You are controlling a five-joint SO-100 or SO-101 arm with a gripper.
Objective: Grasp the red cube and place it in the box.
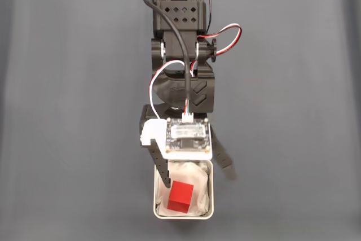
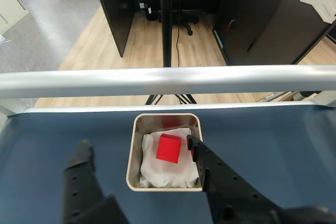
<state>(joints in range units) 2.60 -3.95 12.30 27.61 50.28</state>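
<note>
With its jaws spread wide and holding nothing, the gripper straddles the left wall of the box. Inside, the cube rests on white lining, free of both fingers.

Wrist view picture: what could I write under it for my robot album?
Red cube sits on the white cloth inside the box, with the open gripper above it.
</note>
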